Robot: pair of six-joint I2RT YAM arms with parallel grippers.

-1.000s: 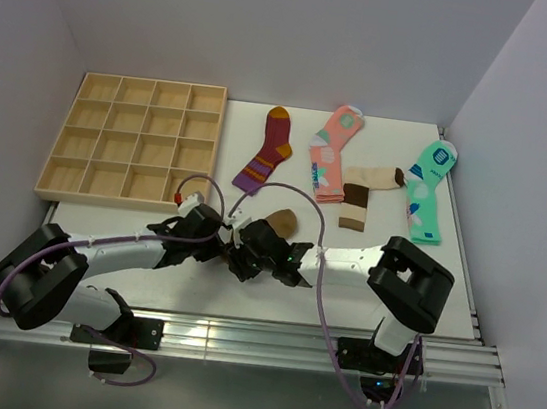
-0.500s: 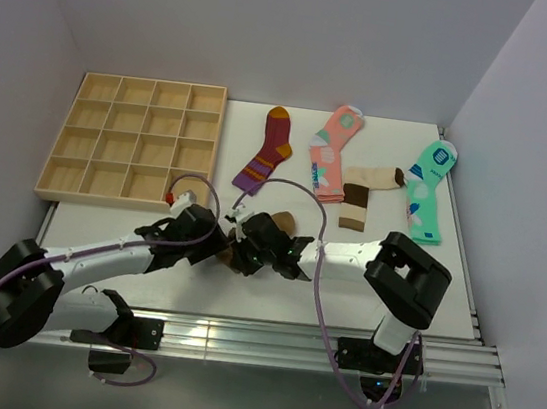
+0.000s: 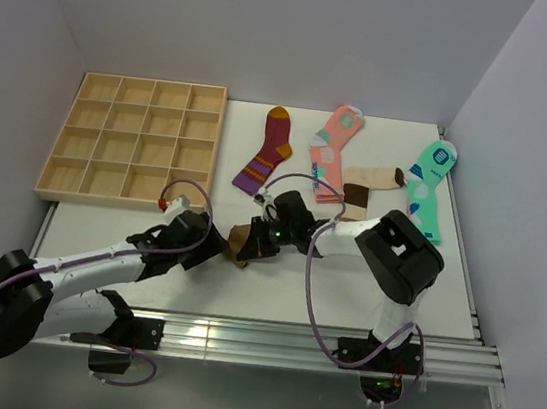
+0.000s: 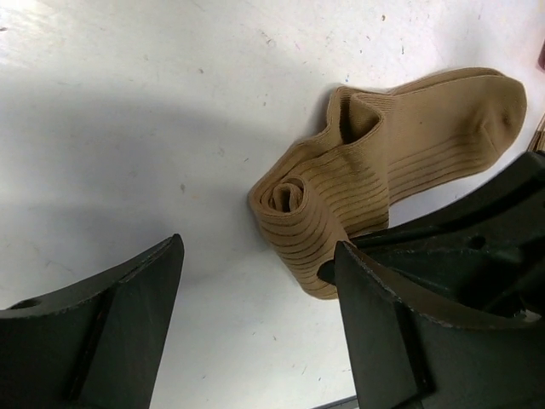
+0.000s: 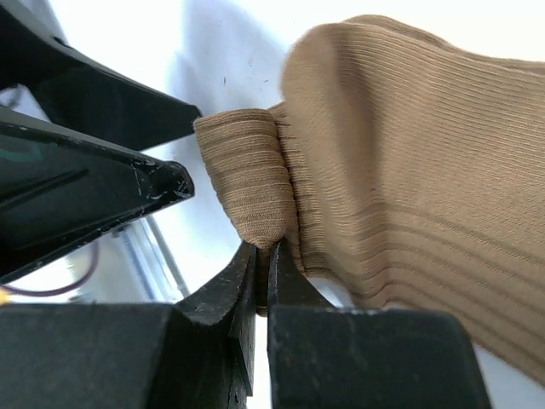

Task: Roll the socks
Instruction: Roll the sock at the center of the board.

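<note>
Half-rolled ribbed tan sock [image 4: 400, 162]

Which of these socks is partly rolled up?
The plain brown sock nearest the arms: one end is coiled into a roll, while the other socks lie flat.

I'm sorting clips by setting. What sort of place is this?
Probably a lab test cell, not a home: a white table closed in by blank walls, two robot arms bolted to a metal rail, and a wooden tray.

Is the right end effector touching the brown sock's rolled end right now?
Touching. The right wrist view shows the right end effector shut, pinching the lower edge of the rolled end of the brown sock.
</note>
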